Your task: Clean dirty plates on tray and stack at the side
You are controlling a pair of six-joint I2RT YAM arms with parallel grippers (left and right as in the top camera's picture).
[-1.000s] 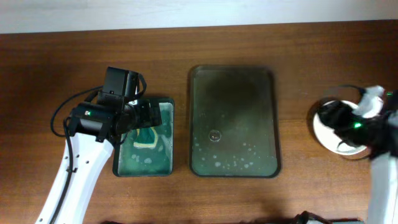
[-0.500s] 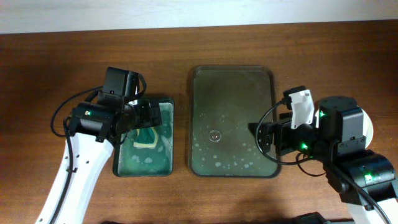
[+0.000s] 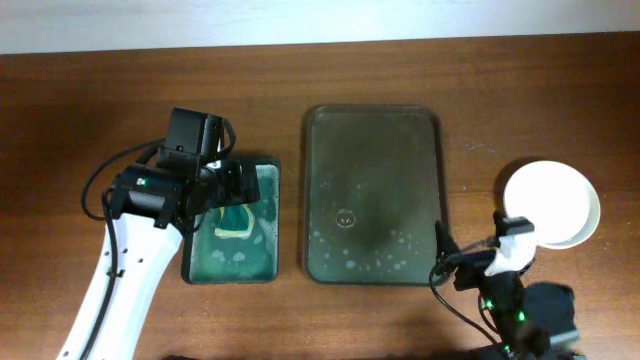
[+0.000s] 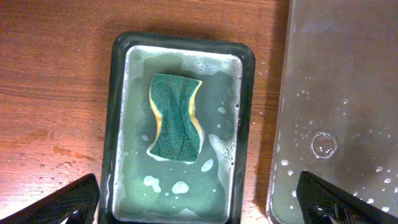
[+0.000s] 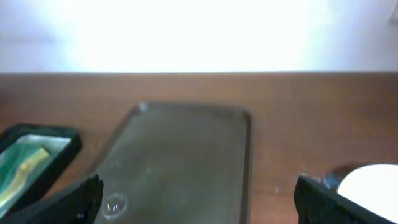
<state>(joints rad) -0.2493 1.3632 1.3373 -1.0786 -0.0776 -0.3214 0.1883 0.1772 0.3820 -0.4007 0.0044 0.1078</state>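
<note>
The dark olive tray [image 3: 375, 150] lies mid-table, holding only water drops and foam; it also shows in the left wrist view [image 4: 348, 74] and the right wrist view [image 5: 186, 143]. A white plate [image 3: 552, 203] lies on the table to the right of the tray, off it, with a greyish rim just showing under it; its edge shows in the right wrist view [image 5: 372, 182]. I cannot tell how many plates lie under it. My left gripper [image 4: 202, 205] is open and empty over the small green tray. My right gripper [image 5: 199, 208] is open and empty, raised at the table's front right [image 3: 468, 268].
A small green tray [image 3: 200, 262] with soapy water and a green-yellow sponge [image 4: 176, 118] stands left of the big tray. The left arm [image 3: 130, 250] reaches in from the front left. Bare wood lies behind and around both trays.
My right arm has left the plate, swung over the tray's right edge and drawn back to the table's front. The white plate is now uncovered. The left arm has not moved.
</note>
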